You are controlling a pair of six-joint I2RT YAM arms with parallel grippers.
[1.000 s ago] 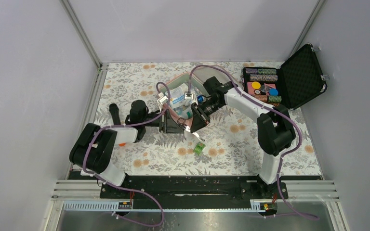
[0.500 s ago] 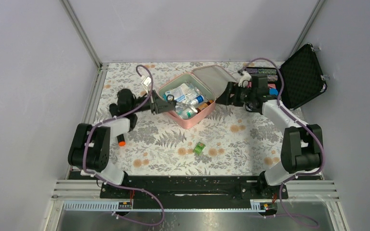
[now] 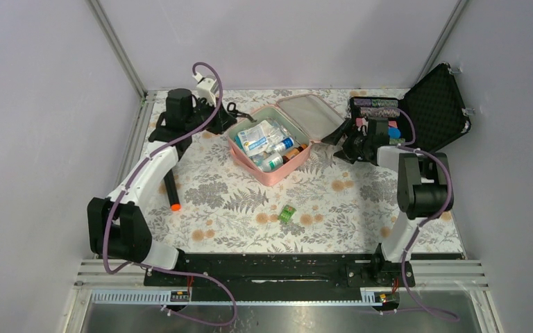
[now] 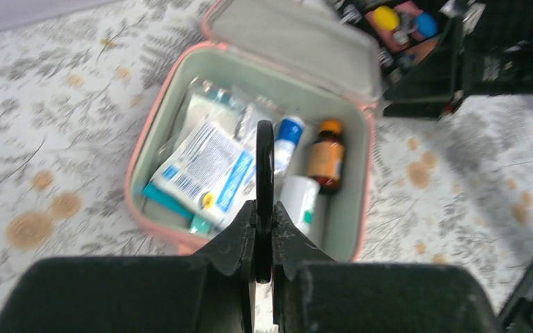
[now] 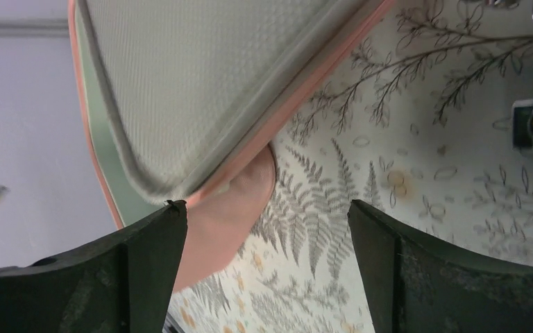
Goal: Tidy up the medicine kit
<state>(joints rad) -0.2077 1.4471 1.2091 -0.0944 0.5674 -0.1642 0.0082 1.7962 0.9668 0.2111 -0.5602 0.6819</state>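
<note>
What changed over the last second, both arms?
Left tool pulled back-left off the medicine kit, shut on a black looped item. Right tool swung right to the lid edge and opened. Kit stays open; green packet and black case unmoved.

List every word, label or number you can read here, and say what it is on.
White-and-blue packet in the pink kit: printed lines, too blurred to read.
Brown bottle: label too blurred.
Chips in the black case: markings too small.
No text can be read anywhere.
</note>
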